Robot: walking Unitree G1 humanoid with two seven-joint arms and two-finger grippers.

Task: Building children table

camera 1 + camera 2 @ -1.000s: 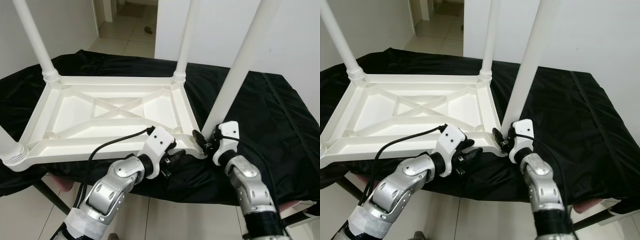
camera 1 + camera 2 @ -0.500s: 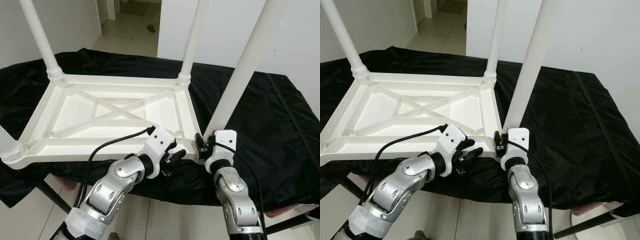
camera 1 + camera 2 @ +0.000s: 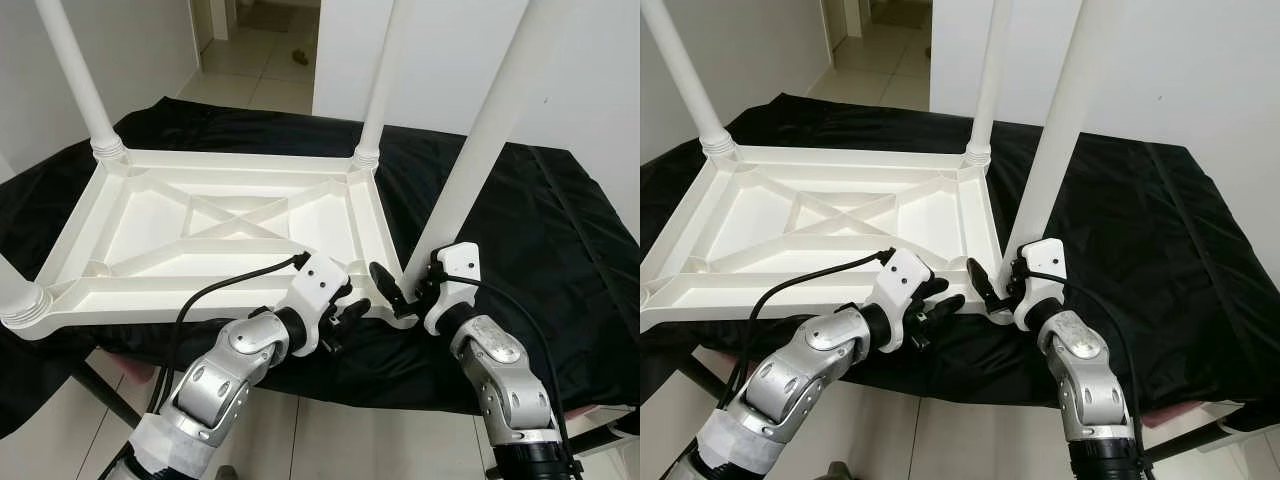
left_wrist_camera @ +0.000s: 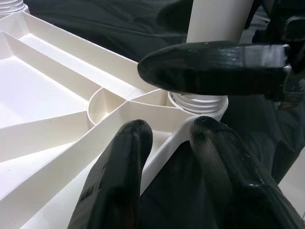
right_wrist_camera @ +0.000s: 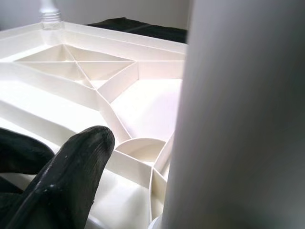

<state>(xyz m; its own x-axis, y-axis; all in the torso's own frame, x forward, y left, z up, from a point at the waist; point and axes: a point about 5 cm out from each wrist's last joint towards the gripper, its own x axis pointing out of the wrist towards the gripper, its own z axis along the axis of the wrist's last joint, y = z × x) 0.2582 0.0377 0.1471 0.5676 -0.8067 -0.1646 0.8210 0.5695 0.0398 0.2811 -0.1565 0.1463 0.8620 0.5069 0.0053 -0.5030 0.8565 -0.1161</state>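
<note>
A black-draped bench [image 3: 560, 230] in a white-walled room carries the upturned white children's table [image 3: 220, 235], legs in the air. At its near right corner the near right leg [image 3: 470, 165] stands in its socket; seating it well likely means keeping it upright while turning it home. The right claw [image 3: 405, 292], forearm angled up from below, is spread around the leg's base. The left claw [image 3: 345, 318], wrist bent inward, is open astride the table's near rim beside it.
</note>
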